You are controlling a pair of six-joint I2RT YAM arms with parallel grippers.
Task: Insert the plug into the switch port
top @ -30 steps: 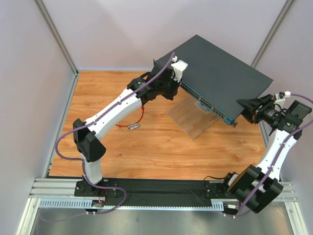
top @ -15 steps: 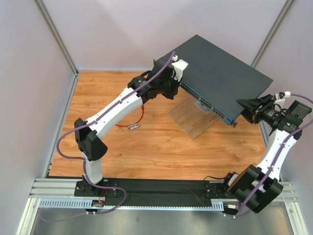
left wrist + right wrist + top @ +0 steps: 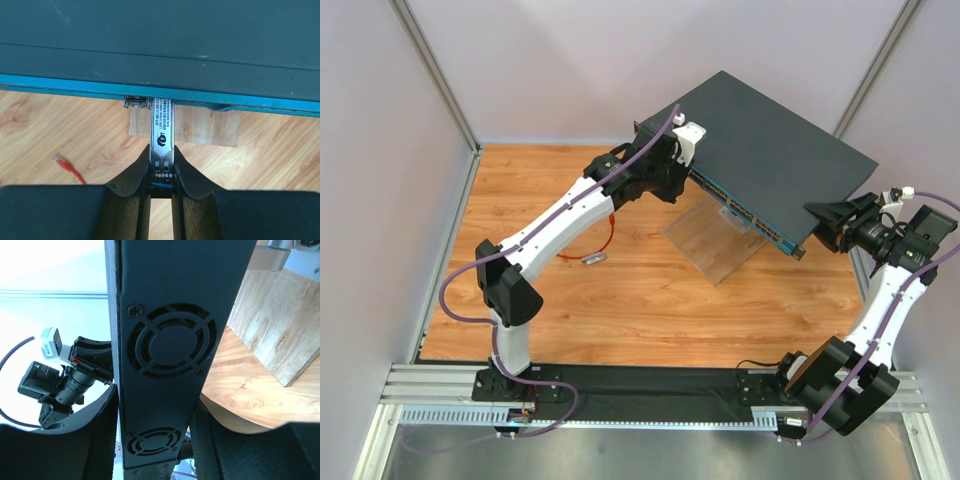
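Two grippers each have hold of something. The left gripper is closed narrowly on a grey labelled module, whose far end meets the front face of the switch just beside a similar metal stub. The right gripper is about half open, clamped across the switch's fan-vented right end. The red cable's end lies loose on the table, left of the module and apart from the switch ports.

Left wrist view: the box overhang hides its ports; lower left, the pincer body cuts off the red cable.
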